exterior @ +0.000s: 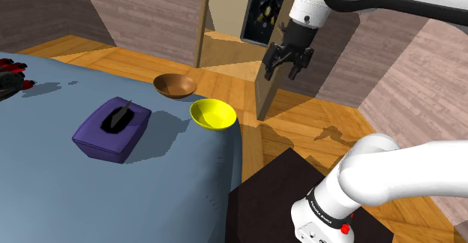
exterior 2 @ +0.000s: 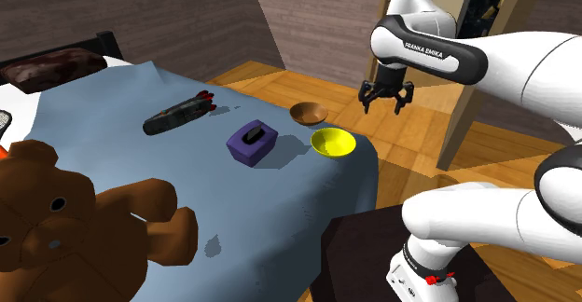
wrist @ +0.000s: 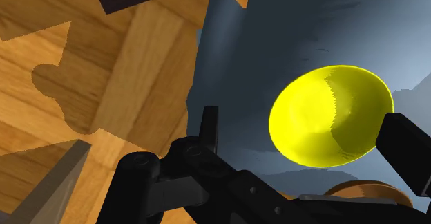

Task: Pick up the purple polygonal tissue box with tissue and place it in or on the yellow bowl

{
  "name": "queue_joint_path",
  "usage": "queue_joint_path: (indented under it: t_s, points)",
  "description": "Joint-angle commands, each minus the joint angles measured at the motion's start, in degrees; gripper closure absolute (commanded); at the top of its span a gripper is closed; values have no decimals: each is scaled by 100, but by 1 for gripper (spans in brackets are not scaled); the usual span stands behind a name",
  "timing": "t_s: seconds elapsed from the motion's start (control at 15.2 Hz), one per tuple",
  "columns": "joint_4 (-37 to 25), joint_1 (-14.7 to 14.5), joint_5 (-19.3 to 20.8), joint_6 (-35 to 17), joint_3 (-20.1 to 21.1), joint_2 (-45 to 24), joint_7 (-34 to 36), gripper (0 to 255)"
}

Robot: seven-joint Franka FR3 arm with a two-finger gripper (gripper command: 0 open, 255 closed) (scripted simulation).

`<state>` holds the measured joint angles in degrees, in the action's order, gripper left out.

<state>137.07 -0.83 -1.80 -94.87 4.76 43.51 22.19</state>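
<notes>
1. The gripper (exterior: 282, 73) is hanging up in the air with its two fingers spread wide apart. It's gripping nothing at all.
2. It's hovering off the bed's (exterior: 112, 196) corner, over the wooden floor (exterior: 300, 129), well apart from the tissue box. You can see the same thing from the second exterior view (exterior 2: 386, 107).
3. The purple tissue box (exterior: 112, 129) is lying flat on the blue bed, a bit in from the edge, with a dark tissue poking out of its top slot.
4. The yellow bowl (exterior: 213, 114) is sitting upright right at the bed's corner, near the box but not touching it.
5. In the wrist view the yellow bowl (wrist: 330, 115) is showing between the open fingers (wrist: 209, 122), well below them.
6. A brown bowl (exterior: 175, 85) is sitting by the bed's edge just beside the yellow one.
7. Further along the bed, a dark toy (exterior 2: 177, 116) is lying on the cover and a brown teddy bear (exterior 2: 65, 226) is sprawling near the opposite end.
</notes>
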Motion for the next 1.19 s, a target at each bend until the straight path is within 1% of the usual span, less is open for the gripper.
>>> queue_joint_path:
  t_s: [0.0, 0.33, 0.66, 0.92, 1.12]
  points:
    - [107, -53, -233, -224, 223, -57, 383, 0]
    - [247, -178, -752, -841, 800, -344, 1281, 0]
    - [172, -250, -1152, -1524, 1398, -856, 2164, 0]
    - [-43, -238, -1334, -2088, 1890, -1408, 2877, 0]
    - [-291, -178, -1355, -2502, 2269, -1893, 3435, 0]
